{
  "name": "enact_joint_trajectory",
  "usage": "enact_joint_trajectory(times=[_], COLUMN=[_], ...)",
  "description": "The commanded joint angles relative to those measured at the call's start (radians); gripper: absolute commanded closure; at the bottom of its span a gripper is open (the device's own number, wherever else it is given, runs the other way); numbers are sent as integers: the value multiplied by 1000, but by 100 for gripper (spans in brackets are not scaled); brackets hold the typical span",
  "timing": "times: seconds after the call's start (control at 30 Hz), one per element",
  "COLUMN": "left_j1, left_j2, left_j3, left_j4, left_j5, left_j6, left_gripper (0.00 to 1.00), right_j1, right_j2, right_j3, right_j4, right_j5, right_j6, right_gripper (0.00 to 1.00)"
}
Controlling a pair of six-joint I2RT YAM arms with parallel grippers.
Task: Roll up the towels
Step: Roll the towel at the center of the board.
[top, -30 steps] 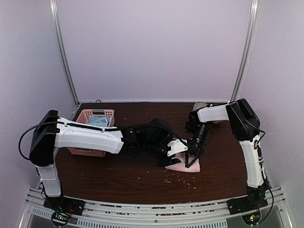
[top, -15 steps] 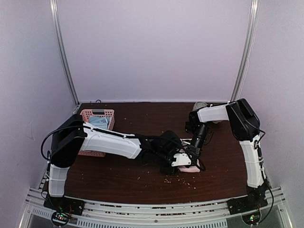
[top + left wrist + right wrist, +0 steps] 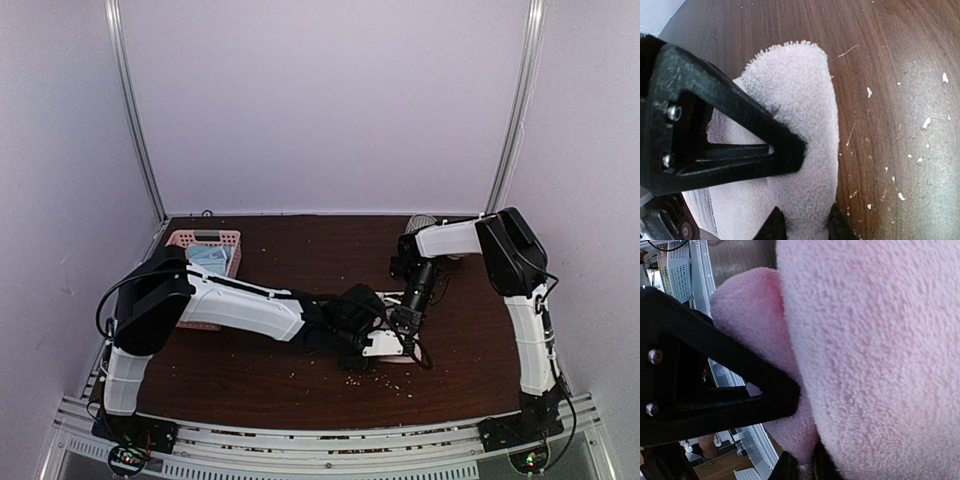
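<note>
Pinching the pink towel from two sides, both arms reach down low over the table. The left gripper squeezes a thick fold of the towel between its jaws. The fold pokes out past the tips. The right gripper bites the same towel, and the soft cloth sits between its jaws and beside them. From the top, the towel is mostly hidden under both grippers. White crumbs lie on the wood just beside the left jaws.

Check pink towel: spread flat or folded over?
Folded over: pink towel shows a rounded doubled edge over a lower layer.
</note>
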Motion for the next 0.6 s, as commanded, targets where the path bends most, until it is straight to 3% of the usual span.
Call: enact_joint_trajectory(times=[0.0, 0.1, 0.23, 0.37, 0.57], left_j1=[-18, -18, -18, -18, -18], left_j2=[35, 33, 2, -9, -20], left_j3=[14, 15, 7, 26, 47], left_j4=[-30, -73, -113, -175, -232], left_j5=[6, 20, 82, 117, 151], left_j6=[-9, -35, -81, -129, -185], left_gripper=[80, 86, 90, 91, 91], right_j1=[-8, -23, -78, -135, -79], right_j2=[-51, -135, -211, -222, -176], right_j3=[-2, 9, 51, 39, -29], right_j4=[67, 66, 67, 176, 299], right_j5=[24, 40, 39, 99, 259], right_j6=[-17, -27, -2, 120, 198], right_gripper=[78, 68, 67, 73, 80])
